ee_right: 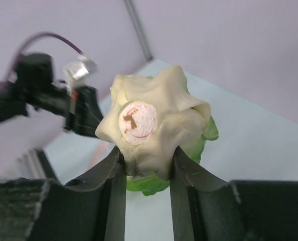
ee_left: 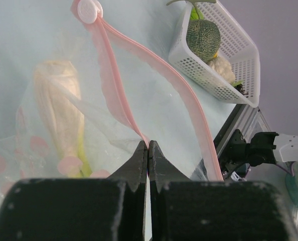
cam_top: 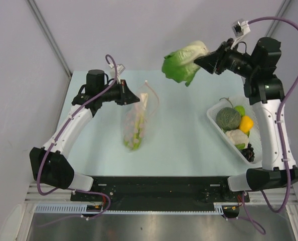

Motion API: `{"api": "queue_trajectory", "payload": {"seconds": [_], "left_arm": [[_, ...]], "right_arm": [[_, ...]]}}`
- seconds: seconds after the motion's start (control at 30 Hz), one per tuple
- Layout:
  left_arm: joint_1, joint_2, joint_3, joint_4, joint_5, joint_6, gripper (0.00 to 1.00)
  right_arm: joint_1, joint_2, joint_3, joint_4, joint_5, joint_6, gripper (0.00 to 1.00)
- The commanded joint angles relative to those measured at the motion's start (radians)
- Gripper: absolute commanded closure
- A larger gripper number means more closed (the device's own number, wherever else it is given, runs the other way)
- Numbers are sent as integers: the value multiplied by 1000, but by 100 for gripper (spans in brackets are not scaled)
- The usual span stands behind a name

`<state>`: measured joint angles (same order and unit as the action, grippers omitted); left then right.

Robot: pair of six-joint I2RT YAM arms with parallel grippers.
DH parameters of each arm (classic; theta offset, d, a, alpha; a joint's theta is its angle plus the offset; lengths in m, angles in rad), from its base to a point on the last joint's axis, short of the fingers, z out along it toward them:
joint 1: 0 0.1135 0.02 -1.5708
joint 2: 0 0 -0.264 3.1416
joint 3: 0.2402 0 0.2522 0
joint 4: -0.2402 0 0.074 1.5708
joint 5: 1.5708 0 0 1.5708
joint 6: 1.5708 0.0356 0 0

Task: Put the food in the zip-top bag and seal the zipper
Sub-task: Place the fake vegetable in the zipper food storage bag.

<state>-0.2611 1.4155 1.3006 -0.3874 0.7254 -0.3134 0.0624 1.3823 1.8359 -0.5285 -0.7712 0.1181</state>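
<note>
We find the left gripper (ee_left: pixel 148 145) pinched shut on the zipper (ee_left: pixel 111 80), evidently to hold the bag (cam_top: pixel 135 123) mouth open on the table (cam_top: pixel 184 145). The right gripper (ee_right: pixel 146 160) clamps the lettuce (cam_top: pixel 181 64) by its stem, aloft and well apart from the bag. Other food waits in the basket (ee_left: pixel 209 80).

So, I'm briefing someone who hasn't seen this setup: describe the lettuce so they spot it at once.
Find the right arm, raised above the table's far edge. Its fingers pinch the pale stem end of the lettuce. It is the only food in the air, leafy green; the other pieces sit in the white basket or the bag.
</note>
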Motion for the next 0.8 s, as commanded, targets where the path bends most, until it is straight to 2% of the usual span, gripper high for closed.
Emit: {"api": "queue_trajectory", "payload": {"seconds": [0.0,0.07,0.2,0.4,0.43,0.53,0.63,0.7,0.73,0.77], "left_arm": [[-7,-47,-15,62,55,-35,100],[-7,-50,-26,76,74,-52,100],[-1,-67,-58,153,111,-122,100],[34,-79,-115,278,176,-260,100],[42,-79,-116,294,186,-274,100],[46,-78,-113,300,198,-277,100],[48,-82,-112,300,200,-279,100],[54,-85,-110,298,195,-277,100],[57,-89,-110,298,195,-277,100],[62,-90,-110,298,195,-276,100]], "right_arm": [[131,53,-18,446,-83,419,100],[204,73,-33,485,-94,483,100],[258,115,-142,646,-102,613,100],[263,144,-314,794,-120,764,100],[258,150,-395,826,-126,794,100],[270,178,-455,877,-152,830,100],[296,190,-458,811,-169,740,100],[303,178,-460,695,-162,659,100],[304,169,-460,640,-148,541,100],[304,161,-458,537,-117,490,100]]}}
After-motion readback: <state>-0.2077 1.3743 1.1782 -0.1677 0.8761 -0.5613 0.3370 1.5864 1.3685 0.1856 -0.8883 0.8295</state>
